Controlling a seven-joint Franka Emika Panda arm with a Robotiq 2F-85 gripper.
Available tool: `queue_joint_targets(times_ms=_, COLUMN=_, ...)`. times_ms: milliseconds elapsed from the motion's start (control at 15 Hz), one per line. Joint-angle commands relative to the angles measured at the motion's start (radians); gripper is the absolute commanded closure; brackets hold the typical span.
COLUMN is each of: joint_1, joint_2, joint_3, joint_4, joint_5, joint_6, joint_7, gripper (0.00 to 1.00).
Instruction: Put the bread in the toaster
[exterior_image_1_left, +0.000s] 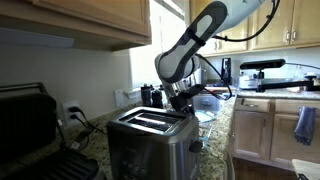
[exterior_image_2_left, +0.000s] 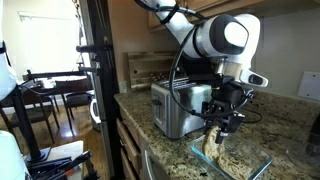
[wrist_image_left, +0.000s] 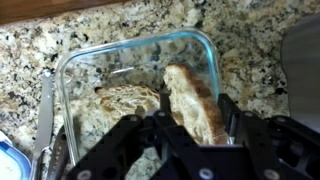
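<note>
Bread (wrist_image_left: 195, 98): golden-tan crusty slab, upright, between my closing jaws. Gripper (wrist_image_left: 194, 113): pointing down over clear glass dish (wrist_image_left: 130, 45) on speckled granite counter (wrist_image_left: 100, 25). Toaster (exterior_image_2_left: 175, 110): boxy brushed steel, beside.

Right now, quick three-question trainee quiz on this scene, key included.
1. True or false: the bread between the fingers of the claw already sits in the toaster.
2. What does the glass container rest on? A) granite counter B) stove top C) wooden table
3. Fill in: the toaster's steel top has ____ long slots.
Key: 1 false; 2 A; 3 two.
</note>
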Motion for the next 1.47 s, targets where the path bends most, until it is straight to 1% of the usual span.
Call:
queue_joint_targets(times_ms=0, joint_1=-0.001, joint_2=0.004, joint_3=-0.004, joint_4=0.014, joint_5=0.013, joint_6=-0.018, joint_7=-0.01, gripper=0.79)
queue_joint_targets(times_ms=133, joint_1=-0.001, joint_2=0.004, joint_3=-0.004, joint_4=0.014, joint_5=0.014, joint_6=-0.017, joint_7=-0.01, gripper=0.91)
queue_joint_targets(times_ms=267, joint_1=-0.002, joint_2=0.004, joint_3=-0.004, joint_4=0.014, joint_5=0.014, joint_6=-0.016, joint_7=-0.01, gripper=0.96)
queue_joint_targets(times_ms=333, joint_1=-0.002, joint_2=0.002, joint_3=-0.004, joint_4=0.013, joint_5=0.015, joint_6=-0.015, joint_7=-0.01, gripper=0.97)
queue_joint_targets(times_ms=400, joint_1=-0.002, joint_2=0.0, joint_3=-0.004, joint_4=0.012, joint_5=0.016, joint_6=-0.013, joint_7=-0.01, gripper=0.93)
queue_joint_targets(times_ms=667, joint_1=0.002, joint_2=-0.033, joint_3=-0.006, joint_4=-0.018, joint_5=0.006, joint_6=0.022, joint_7=0.001, gripper=0.93)
queue_joint_targets(times_ms=1000, joint_1=0.004, joint_2=-0.094, joint_3=-0.004, joint_4=-0.058, joint_5=0.008, joint_6=0.037, joint_7=-0.001, gripper=0.93)
queue_joint_targets(times_ms=1400, joint_1=0.007, joint_2=-0.216, joint_3=-0.001, joint_4=-0.128, joint_5=0.011, joint_6=0.038, joint_7=-0.007, gripper=0.93)
